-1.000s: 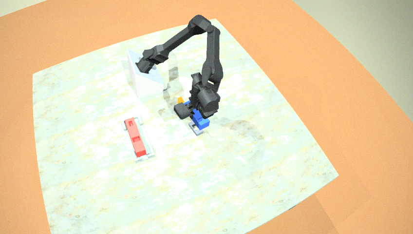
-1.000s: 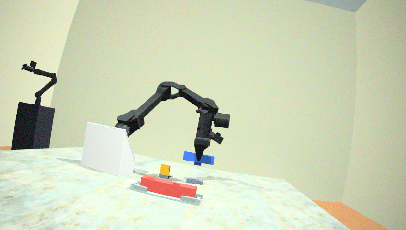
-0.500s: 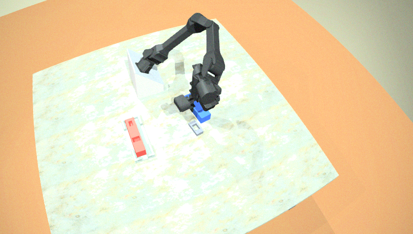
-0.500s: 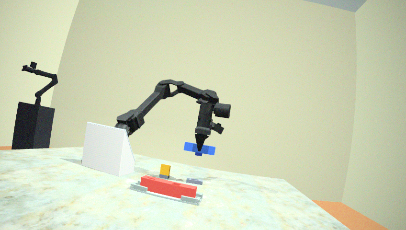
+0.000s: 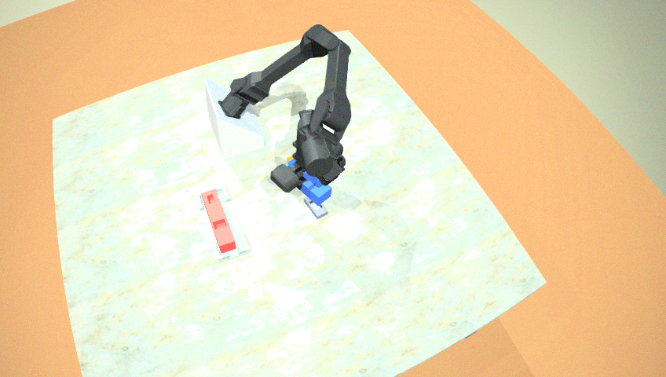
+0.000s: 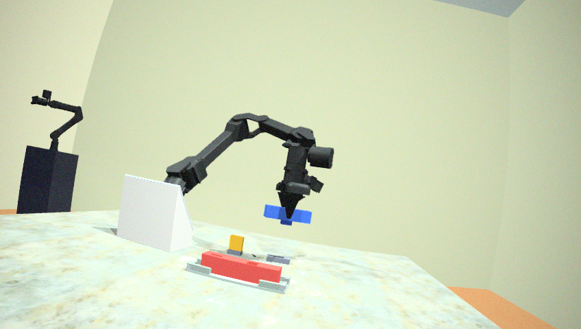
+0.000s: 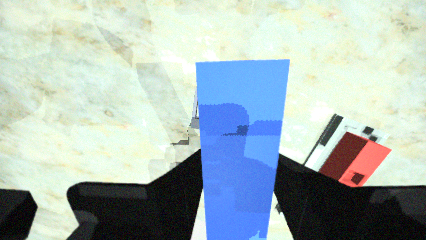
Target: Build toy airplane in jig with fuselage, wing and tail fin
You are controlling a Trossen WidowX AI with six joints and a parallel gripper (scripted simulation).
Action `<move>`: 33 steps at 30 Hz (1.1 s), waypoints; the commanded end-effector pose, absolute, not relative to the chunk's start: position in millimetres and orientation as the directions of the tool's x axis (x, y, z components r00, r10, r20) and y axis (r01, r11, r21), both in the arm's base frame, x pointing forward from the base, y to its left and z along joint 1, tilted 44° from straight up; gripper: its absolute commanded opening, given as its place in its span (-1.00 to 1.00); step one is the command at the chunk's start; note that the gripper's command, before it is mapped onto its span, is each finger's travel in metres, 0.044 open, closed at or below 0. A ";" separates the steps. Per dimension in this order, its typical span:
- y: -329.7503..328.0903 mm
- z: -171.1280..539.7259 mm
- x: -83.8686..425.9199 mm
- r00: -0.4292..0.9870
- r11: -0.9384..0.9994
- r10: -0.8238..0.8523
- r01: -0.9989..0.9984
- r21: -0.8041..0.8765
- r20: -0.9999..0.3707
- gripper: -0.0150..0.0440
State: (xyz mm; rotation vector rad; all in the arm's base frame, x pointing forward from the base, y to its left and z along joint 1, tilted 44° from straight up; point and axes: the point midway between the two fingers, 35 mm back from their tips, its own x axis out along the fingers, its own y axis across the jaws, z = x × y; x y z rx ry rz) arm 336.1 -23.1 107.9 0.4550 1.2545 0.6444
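Note:
The blue wing is held level in the air, its tab pointing down. My gripper is shut on the middle of the wing, well above the table. The red fuselage lies lengthwise in the pale cradle, with two empty sockets on its top. The yellow tail fin stands upright in a small grey holder; the top view shows only a bit of the fin behind the gripper.
A grey wing holder stands empty on the marbled table, below the wing. A white wedge-shaped block stands near the arm's base. A second dark arm on a black pedestal is in the far background.

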 end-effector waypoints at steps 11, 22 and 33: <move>-55.2 73.1 338.2 0.179 0.728 0.657 -0.404 0.554 -0.732 -0.49; -77.7 44.7 335.0 0.178 0.685 0.653 -0.554 0.474 -0.736 -0.49; -98.7 16.0 328.3 0.177 0.617 0.652 -0.688 0.381 -0.737 -0.49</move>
